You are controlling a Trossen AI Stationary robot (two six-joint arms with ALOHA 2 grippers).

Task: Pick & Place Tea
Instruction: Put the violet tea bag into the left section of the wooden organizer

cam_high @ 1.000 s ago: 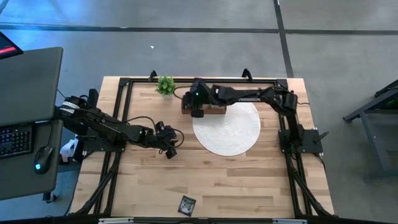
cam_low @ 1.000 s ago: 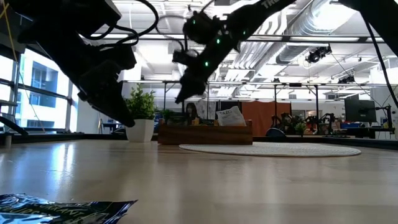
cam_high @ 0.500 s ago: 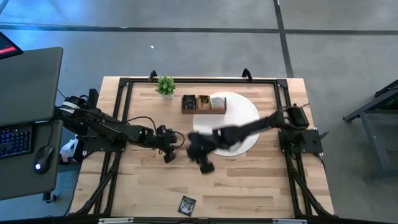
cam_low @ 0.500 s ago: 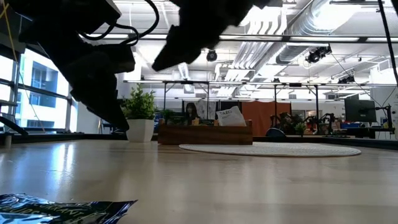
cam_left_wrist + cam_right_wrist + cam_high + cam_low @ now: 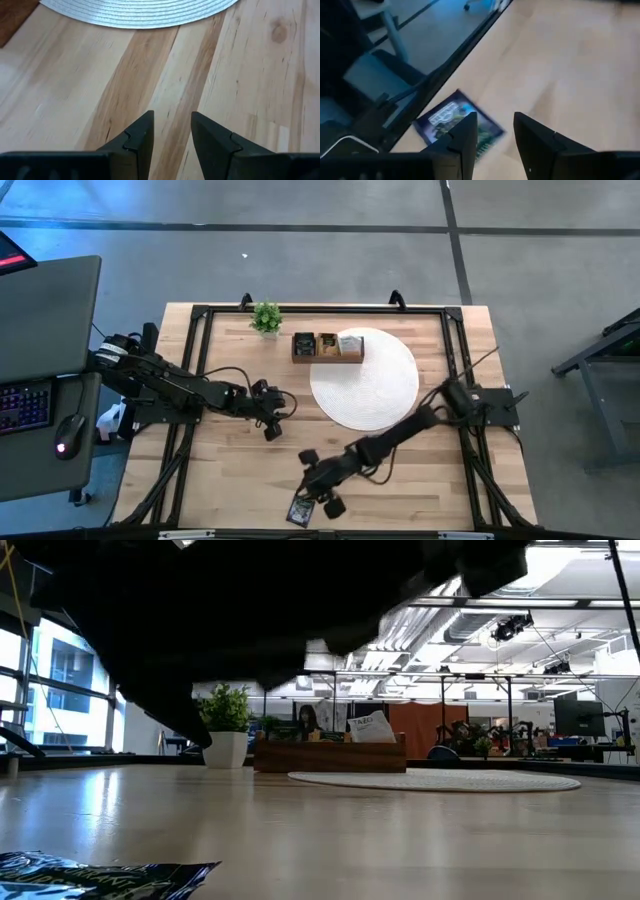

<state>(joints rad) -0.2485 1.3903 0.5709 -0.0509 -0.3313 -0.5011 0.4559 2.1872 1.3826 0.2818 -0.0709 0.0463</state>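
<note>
Hovering my right tool [image 5: 322,492] just above the black tea sachet [image 5: 300,509] at the desk's [image 5: 400,470] near edge, fingers parted, holding nothing, sachet just beyond the fingertips. Left tool [image 5: 272,423] waits mid-desk, parted, empty.

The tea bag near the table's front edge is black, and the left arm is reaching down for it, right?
Not quite. The right gripper is the one over the black tea bag, jaws open, as the high view shows. The left gripper waits mid-table, beside the white mat.
</note>
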